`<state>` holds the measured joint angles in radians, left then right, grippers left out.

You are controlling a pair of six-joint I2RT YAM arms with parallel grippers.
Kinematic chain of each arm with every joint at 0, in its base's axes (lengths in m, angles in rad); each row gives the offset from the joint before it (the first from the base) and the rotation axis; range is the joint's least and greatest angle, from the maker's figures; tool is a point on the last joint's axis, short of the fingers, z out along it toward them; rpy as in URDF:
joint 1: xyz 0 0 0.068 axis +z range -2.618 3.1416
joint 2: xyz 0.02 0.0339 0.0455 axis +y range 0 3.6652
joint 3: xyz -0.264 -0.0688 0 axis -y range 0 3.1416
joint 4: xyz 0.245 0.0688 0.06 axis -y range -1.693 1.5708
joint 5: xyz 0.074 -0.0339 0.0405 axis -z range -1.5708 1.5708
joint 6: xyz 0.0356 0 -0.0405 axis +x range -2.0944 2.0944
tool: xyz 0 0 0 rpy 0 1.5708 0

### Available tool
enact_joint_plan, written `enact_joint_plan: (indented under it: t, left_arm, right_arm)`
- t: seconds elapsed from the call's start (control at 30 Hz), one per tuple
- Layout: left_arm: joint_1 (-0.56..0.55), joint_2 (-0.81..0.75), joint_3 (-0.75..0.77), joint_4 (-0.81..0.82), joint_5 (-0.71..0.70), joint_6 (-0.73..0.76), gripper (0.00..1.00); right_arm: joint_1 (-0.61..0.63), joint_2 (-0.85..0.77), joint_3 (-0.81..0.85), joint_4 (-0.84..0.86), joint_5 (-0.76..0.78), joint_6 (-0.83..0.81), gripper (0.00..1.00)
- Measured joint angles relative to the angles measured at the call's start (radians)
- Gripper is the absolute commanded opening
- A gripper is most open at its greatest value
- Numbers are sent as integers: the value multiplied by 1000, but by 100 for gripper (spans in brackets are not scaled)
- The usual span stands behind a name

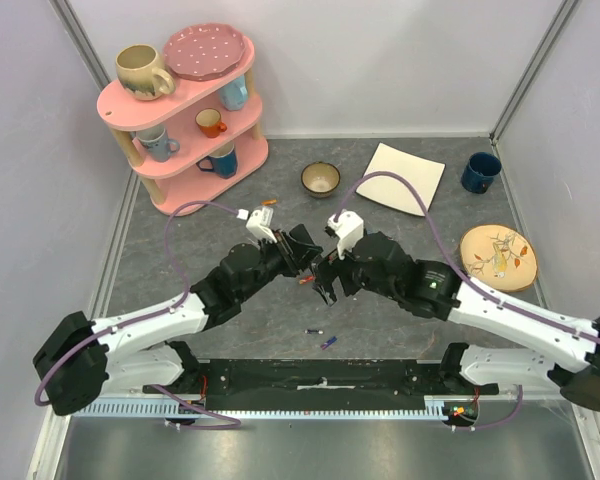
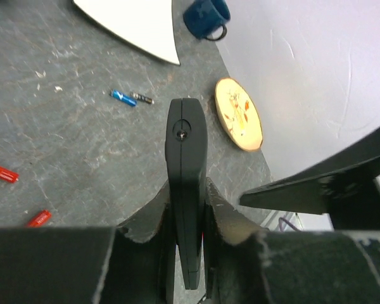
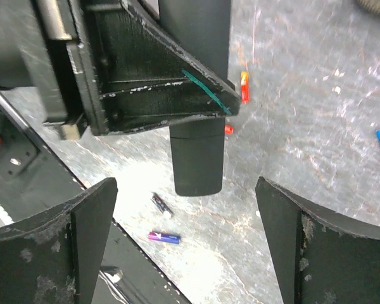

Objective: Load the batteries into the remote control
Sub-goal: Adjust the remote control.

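Fingers of the left gripper clamp the remote control above the table; we see the right gripper spread wide, empty, facing it, batteries scattered loose below.

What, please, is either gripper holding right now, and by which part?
The left gripper holds the remote by its broad faces, toward the end nearer the wrist; the right gripper is open and empty.
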<state>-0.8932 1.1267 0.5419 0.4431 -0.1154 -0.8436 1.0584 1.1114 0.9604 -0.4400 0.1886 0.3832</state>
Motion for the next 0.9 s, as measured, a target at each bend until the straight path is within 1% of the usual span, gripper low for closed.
enact_joint_plan:
  t: [0.07,0.17,0.2,0.37,0.43,0.57,0.67,0.8,0.9]
  left_arm:
    - [6,-29,-8,7,-23,17,2]
    - [18,-85,-55,76,-44,41,2]
    - [23,-103,-75,105,-48,47,2]
    - [45,-177,-188,250,-58,66,2]
    - [52,-200,-233,306,-59,68,2]
    - [56,-219,-294,405,-59,68,2]
    - [56,-225,-316,451,-58,68,2]
    - [57,-254,-333,468,-58,68,2]
    - [57,-289,-338,463,-59,68,2]
  right_arm:
    - [0,-44,17,-3,2,3,98]
    - [0,-124,14,7,20,29,98]
    - [0,-150,-4,39,29,48,98]
    - [-17,-277,-204,212,45,196,98]
    - [-48,-281,-266,272,23,260,98]
    - [-109,-229,-323,387,-47,370,98]
    - [-122,-216,-373,504,-89,443,95]
    - [-142,-225,-483,693,-158,541,94]
    - [-152,-204,-499,771,-212,572,93]
